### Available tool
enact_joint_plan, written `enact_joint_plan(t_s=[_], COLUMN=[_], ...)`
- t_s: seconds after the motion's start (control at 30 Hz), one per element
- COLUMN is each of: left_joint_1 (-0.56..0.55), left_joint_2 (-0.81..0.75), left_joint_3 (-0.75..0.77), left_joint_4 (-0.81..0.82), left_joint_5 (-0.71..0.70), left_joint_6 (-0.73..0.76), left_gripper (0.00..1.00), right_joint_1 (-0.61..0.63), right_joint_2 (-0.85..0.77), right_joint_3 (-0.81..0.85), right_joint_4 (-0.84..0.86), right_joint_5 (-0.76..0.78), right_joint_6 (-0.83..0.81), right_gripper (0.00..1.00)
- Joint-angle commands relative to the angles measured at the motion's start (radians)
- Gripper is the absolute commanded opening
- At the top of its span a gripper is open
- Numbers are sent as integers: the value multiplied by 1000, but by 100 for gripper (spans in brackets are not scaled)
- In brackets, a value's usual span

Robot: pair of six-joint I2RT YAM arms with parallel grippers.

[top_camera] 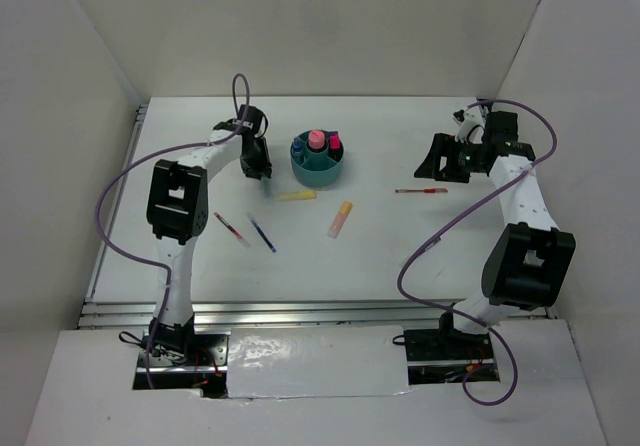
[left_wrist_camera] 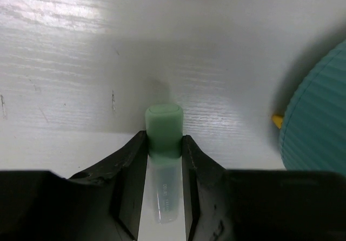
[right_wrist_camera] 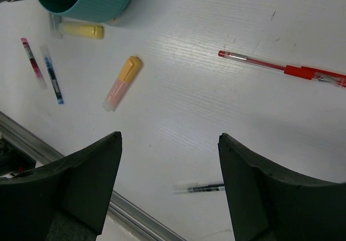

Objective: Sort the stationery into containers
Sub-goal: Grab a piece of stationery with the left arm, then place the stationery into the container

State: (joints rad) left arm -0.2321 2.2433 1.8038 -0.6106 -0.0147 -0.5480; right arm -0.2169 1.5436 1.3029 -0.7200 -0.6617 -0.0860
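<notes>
1. The left gripper [left_wrist_camera: 164, 144] is clamped on a stubby marker with a pale green cap and a clear barrel [left_wrist_camera: 164, 123]. The cap is pinched between the two black fingers and juts past their tips.
2. Whether this marker touches the white table [top_camera: 400, 256] cannot be told.
3. The held marker is found just left of the round teal ribbed plastic organizer [top_camera: 318, 171], near it but apart.
4. Inside the organizer, a pink marker [top_camera: 317, 139] is seen upright beside a blue-capped item [top_camera: 298, 148].
5. A yellow marker [top_camera: 297, 195] is laid flat on the table just in front of the organizer, and an orange-capped marker [top_camera: 341, 218] lies nearer the arms.
6. A thin red pen [top_camera: 230, 228] and a thin blue pen [top_camera: 262, 233] are laid side by side by the left arm.
7. The right gripper [right_wrist_camera: 170, 141] is spread wide with nothing held. A long red pen [right_wrist_camera: 281, 68] and a thin black pen [right_wrist_camera: 199, 187] are seen on the table below it.
</notes>
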Motion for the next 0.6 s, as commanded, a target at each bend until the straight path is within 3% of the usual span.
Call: enact_joint_plan(t_s=[0.0,0.13,0.2,0.3,0.33,0.43,0.57], left_joint_1=[22,63,76,85,86,94,109], left_joint_2=[-5,-77,-157,-290,-353,-416,-346], left_joint_3=[54,49,-4,-159,-257,-424,-419], left_joint_4=[60,219,314,599,802,1187,1445], left_joint_5=[21,39,62,136,157,284,583], left_joint_6=[45,79,98,154,167,201,108], left_gripper=[23,7,6,0,0,0,0], right_joint_1=[-9,-9,-9,-10,-9,-6,-4], right_joint_2=[-16,-17,-22,-22,-22,-13,-2], right_joint_3=[15,22,22,21,22,24,30], right_joint_4=[-21,-24,-24,-25,-27,-30,-36], right_joint_5=[-15,-19,-22,-26,-30,-41,-44], right_joint_6=[8,8,6,5,5,3,-1], right_gripper=[78,78,78,78,78,78,78])
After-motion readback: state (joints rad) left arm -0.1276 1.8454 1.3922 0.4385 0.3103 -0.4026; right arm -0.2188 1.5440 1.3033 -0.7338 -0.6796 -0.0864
